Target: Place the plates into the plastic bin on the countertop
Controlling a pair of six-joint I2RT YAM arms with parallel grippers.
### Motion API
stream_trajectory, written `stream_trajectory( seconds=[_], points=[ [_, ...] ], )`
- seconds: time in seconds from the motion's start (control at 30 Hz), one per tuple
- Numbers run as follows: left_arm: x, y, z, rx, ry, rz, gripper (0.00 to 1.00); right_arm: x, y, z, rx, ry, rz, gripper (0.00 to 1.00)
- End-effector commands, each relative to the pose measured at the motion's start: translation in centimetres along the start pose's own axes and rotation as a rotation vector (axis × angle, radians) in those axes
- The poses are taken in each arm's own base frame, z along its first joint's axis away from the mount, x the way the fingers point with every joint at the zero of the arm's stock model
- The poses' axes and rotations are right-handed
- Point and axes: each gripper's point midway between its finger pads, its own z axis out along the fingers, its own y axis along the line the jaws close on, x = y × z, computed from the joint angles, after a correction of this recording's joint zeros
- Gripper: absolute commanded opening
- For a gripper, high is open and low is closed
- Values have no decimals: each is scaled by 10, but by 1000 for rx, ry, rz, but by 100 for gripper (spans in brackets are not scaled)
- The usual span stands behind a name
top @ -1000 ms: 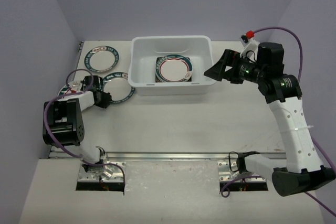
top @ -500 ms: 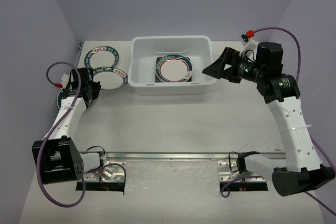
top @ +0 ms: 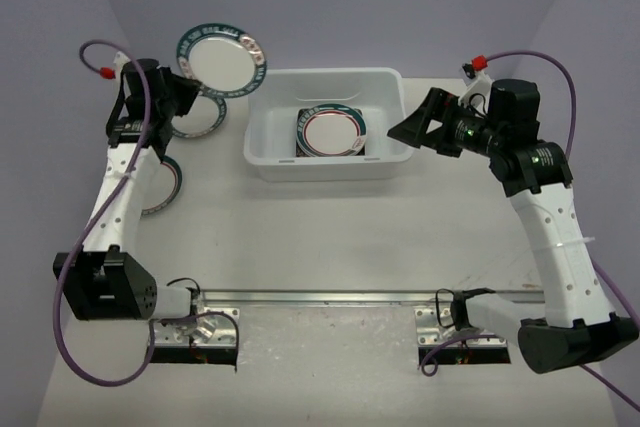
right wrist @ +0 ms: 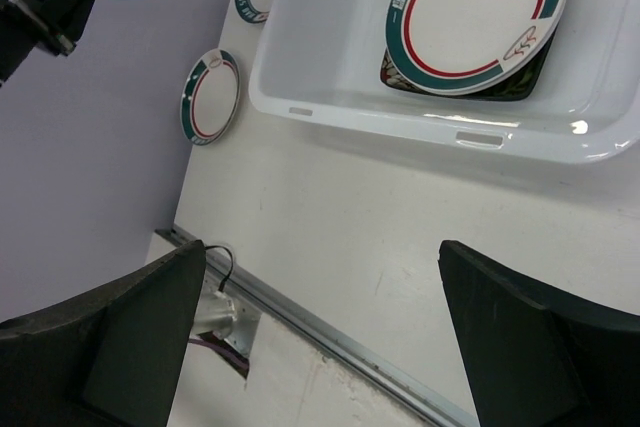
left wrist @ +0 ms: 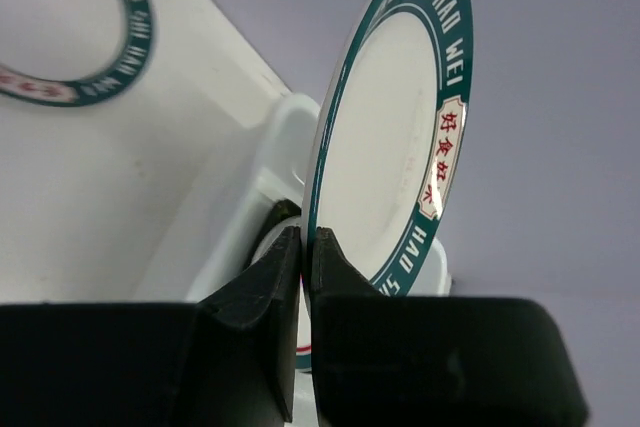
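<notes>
Round white plate with a teal patterned rim and a thin red inner ring (right wrist: 210, 95): farthest left of the white rectangular plastic bin (top: 325, 169), flat on the off-white counter (top: 330, 237), partly hidden under the left arm in the top view, not yet dealt with.

Nearer the bin's far left corner, a second teal-rimmed plate (top: 203, 119), also flat on the counter and partly covered in the top view by the one in the air.

Above it, a third round plate with red characters on its rim (top: 222, 59), held clear of the counter, tipped up rather than flat. Left of the bin and not yet over it.

Clenched on that plate's lower rim: the left claw (left wrist: 306, 242), one finger on each face. Likely an edge grip for want of anything else to pinch on a flat plate. Likely held high to clear the bin's rolled lip.

Inside the bin, about the middle, a round plate with teal rim and red ring (top: 332, 131), resting on a square black flowered plate (right wrist: 545, 65). Stacked, probably to leave floor room for more.

Just off the bin's right end, the right claw (top: 408, 134), released, jaws spread wide around nothing. Seemingly parked there to stay out of the way of the drop.
</notes>
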Motion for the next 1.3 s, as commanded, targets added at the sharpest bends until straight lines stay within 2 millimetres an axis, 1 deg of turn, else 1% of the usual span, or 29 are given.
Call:
stream_trajectory(
  seconds=[0.0, 0.03, 0.07, 0.13, 0.17, 0.23, 0.27, 0.3, 0.33, 0.4, 0.43, 0.53, 0.73, 1.03, 1.07, 1.1, 1.13, 1.2, 1.27],
  points=[
    [81, -102, 9, 363, 258, 155, 0, -8, -5, -7, 38, -53, -69, 99],
    [104, -111, 12, 388, 318, 185, 0, -7, -7, -7, 47, -47, -76, 99],
    [126, -114, 19, 400, 374, 209, 0, -5, -9, -7, 56, -43, -80, 99],
    [161, -113, 38, 409, 470, 241, 0, -3, -12, -8, 66, -39, -87, 99],
    [173, -112, 43, 413, 501, 255, 0, -2, -13, -8, 67, -38, -93, 99],
    [203, -107, 51, 418, 596, 284, 0, 4, -17, -8, 72, -29, -101, 99],
    [210, -106, 54, 426, 622, 287, 0, 6, -19, -7, 73, -24, -102, 99],
    [230, -99, 60, 431, 699, 295, 0, 12, -22, -5, 75, -12, -103, 99],
    [235, -101, 59, 439, 719, 299, 0, 13, -22, -6, 75, -10, -104, 99],
    [253, -85, 67, 387, 767, 336, 0, 15, -24, -4, 74, -2, -102, 99],
    [254, -83, 72, 375, 755, 356, 0, 15, -24, -4, 74, 0, -101, 99],
    [258, -70, 78, 339, 743, 373, 0, 14, -23, -4, 68, -2, -110, 99],
    [266, -51, 95, 273, 749, 371, 0, 16, -23, -1, 60, 8, -108, 99],
    [261, -45, 114, 223, 718, 349, 0, 21, -25, 3, 47, 27, -94, 99],
    [261, -43, 117, 214, 711, 348, 3, 22, -25, 3, 46, 28, -92, 99],
    [260, -42, 118, 208, 704, 348, 12, 22, -25, 4, 44, 29, -89, 99],
    [260, -42, 119, 209, 703, 345, 24, 23, -25, 4, 43, 30, -87, 99],
    [259, -45, 119, 211, 700, 342, 34, 23, -24, 4, 41, 32, -88, 99],
    [249, -56, 118, 214, 667, 348, 44, 22, -23, 3, 37, 29, -90, 99]
  ],
)
